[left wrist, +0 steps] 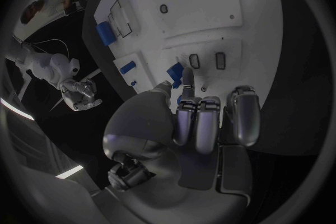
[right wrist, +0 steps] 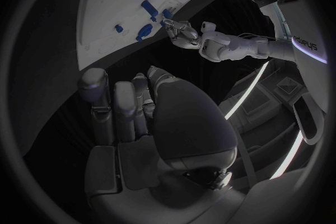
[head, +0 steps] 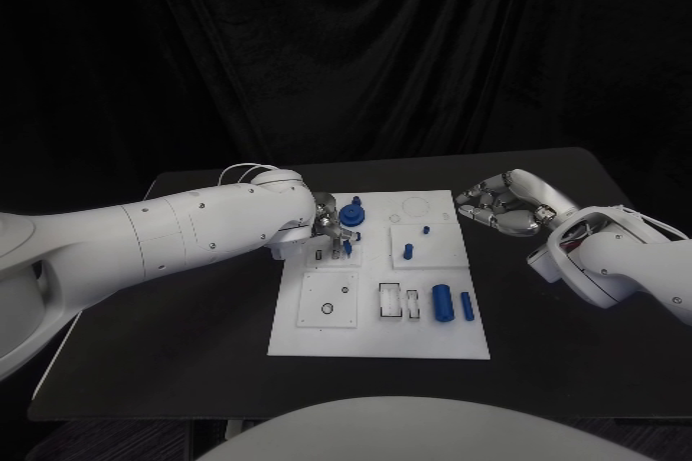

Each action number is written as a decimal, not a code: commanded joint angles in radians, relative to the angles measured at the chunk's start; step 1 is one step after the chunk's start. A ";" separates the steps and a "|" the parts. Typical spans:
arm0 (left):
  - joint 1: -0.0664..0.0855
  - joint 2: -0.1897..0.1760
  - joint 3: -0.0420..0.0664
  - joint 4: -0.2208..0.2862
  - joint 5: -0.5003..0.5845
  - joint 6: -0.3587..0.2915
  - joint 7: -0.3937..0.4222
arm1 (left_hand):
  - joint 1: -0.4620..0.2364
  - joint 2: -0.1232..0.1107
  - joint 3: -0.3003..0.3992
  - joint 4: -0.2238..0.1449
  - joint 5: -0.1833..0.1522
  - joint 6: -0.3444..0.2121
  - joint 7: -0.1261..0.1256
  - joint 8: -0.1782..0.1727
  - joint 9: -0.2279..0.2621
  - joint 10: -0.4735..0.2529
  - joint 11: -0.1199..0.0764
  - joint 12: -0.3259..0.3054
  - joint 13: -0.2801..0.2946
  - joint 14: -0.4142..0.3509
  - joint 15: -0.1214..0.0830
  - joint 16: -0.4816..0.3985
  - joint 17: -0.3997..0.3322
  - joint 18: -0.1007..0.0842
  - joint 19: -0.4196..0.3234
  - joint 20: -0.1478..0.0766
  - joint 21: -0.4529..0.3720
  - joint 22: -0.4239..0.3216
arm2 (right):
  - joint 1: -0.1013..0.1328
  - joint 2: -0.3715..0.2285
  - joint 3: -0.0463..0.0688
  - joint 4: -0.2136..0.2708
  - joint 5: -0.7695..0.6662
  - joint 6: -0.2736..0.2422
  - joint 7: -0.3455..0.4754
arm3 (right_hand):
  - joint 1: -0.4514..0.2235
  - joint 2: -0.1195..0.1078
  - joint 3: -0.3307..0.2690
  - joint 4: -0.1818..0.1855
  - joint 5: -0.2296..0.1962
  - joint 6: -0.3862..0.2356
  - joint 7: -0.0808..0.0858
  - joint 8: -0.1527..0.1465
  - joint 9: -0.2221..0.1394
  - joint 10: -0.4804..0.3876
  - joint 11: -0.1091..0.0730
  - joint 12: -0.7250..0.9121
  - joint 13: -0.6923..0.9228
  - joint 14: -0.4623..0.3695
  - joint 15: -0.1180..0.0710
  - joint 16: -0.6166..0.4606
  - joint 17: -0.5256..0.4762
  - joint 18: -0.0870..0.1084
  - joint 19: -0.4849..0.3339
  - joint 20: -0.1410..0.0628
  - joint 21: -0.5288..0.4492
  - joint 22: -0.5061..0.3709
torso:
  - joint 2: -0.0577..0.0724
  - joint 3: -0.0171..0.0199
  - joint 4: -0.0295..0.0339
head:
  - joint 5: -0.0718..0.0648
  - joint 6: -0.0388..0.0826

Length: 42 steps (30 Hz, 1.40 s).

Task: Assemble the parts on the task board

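The white task board (head: pixel 378 336) lies in the middle of the black table. My left hand (head: pixel 325 226) is over the board's far left corner, where thumb and a finger pinch a small blue part (left wrist: pixel 175 73) just above two small slots (left wrist: pixel 207 60). A blue knob (head: pixel 353 213) stands right beside that hand. A blue peg (head: pixel 408 249) and a tiny blue piece (head: pixel 427 228) sit on a square inset. A thick blue cylinder (head: pixel 443 303) and a thin blue pin (head: pixel 466 303) lie at the board's right. My right hand (head: pixel 505 206) hovers off the board's far right corner, holding nothing.
A square inset with a small hole (head: pixel 329 301) sits at the board's left. Two rectangular slots (head: pixel 400 301) lie beside the cylinder, and a round recess (head: pixel 418 203) is at the far edge. Bare black table (head: pixel 173 341) surrounds the board.
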 commanded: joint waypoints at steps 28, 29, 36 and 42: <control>-0.017 0.012 0.001 -0.019 0.001 0.017 0.031 | 0.021 -0.002 0.011 -0.015 0.011 -0.002 0.000 -0.016 0.011 0.105 -0.006 0.003 0.263 0.104 -0.009 0.006 0.263 -0.007 -0.011 -0.003 -0.010 -0.007 | -0.003 0.003 0.001 -0.015 -0.001 0.017 -0.022 | 0.013 -0.002 0.009 -0.001 0.012 0.012 0.002 -0.005 -0.002 -0.008 -0.001 -0.009 -0.006 0.000 0.003 -0.008 -0.003 0.012 0.001 0.003 -0.009 0.052 | 0.000 0.0003 -0.0006 | 0.000 0.000; -0.017 0.011 0.001 -0.019 0.001 0.016 0.031 | 0.019 -0.003 0.011 -0.014 0.011 -0.003 0.001 -0.018 0.012 0.105 -0.005 0.003 0.263 0.104 -0.008 0.006 0.263 -0.007 -0.011 -0.003 -0.010 -0.007 | -0.003 0.003 0.001 -0.015 -0.001 0.017 -0.022 | 0.013 -0.002 0.009 -0.001 0.012 0.012 0.002 -0.005 -0.002 -0.008 -0.001 -0.009 -0.006 0.000 0.003 -0.008 -0.003 0.012 0.001 0.003 -0.009 0.052 | 0.000 0.0004 -0.0014 | 0.001 0.000; -0.018 0.009 0.001 -0.016 0.001 0.012 0.033 | -0.016 -0.006 0.001 0.008 -0.015 0.006 0.005 -0.034 0.025 0.105 -0.003 0.003 0.263 0.104 -0.006 0.006 0.263 -0.009 -0.004 -0.001 -0.009 0.002 | -0.004 0.003 0.001 -0.017 -0.001 0.021 -0.025 | 0.013 -0.002 0.009 -0.001 0.012 0.012 0.002 -0.005 -0.002 -0.008 -0.001 -0.009 -0.006 0.000 0.003 -0.008 -0.003 0.012 0.001 0.003 -0.009 0.052 | 0.000 -0.0002 -0.0012 | 0.000 0.000; -0.019 0.008 0.001 -0.012 0.001 0.006 0.037 | -0.063 -0.007 -0.026 0.032 -0.059 0.027 0.002 -0.049 0.046 0.105 -0.005 0.003 0.263 0.104 -0.008 0.006 0.263 -0.013 0.012 -0.003 -0.003 0.020 | -0.004 0.003 0.001 -0.019 -0.001 0.025 -0.028 | 0.013 -0.002 0.010 -0.001 0.013 0.012 0.002 -0.005 -0.002 -0.009 -0.001 -0.010 -0.008 -0.001 0.003 -0.009 -0.004 0.012 0.000 0.003 -0.011 0.051 | 0.000 0.0002 -0.0002 | -0.002 0.000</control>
